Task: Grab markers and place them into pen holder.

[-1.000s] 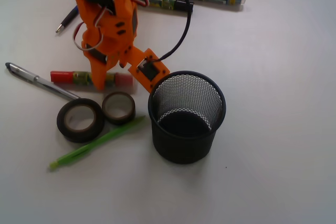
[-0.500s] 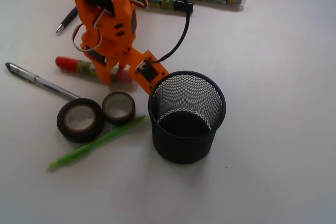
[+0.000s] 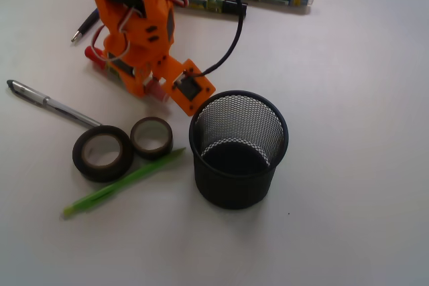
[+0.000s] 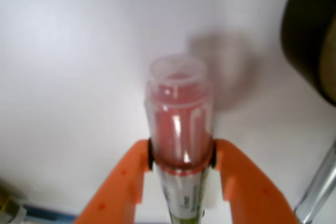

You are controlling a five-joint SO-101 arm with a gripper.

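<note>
Wrist view shows the gripper clenched on the pink marker, jaws pinching the barrel just below the translucent cap. It looks light, stiff and smooth, so a slippery hold; gripping nearer mid-barrel would likely steady it. In the front view the marker hangs tilted near the tabletop's far left, long axis slanting, red end up-left, short of the holder.

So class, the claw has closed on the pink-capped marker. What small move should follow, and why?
Probably a lift straight up. The wrist view shows the claw shut on the pink-capped marker, cap end sticking out. In the front view the pen holder stands upright just right of the claw, so the marker likely needs height to pass over its rim before swinging across.
</note>
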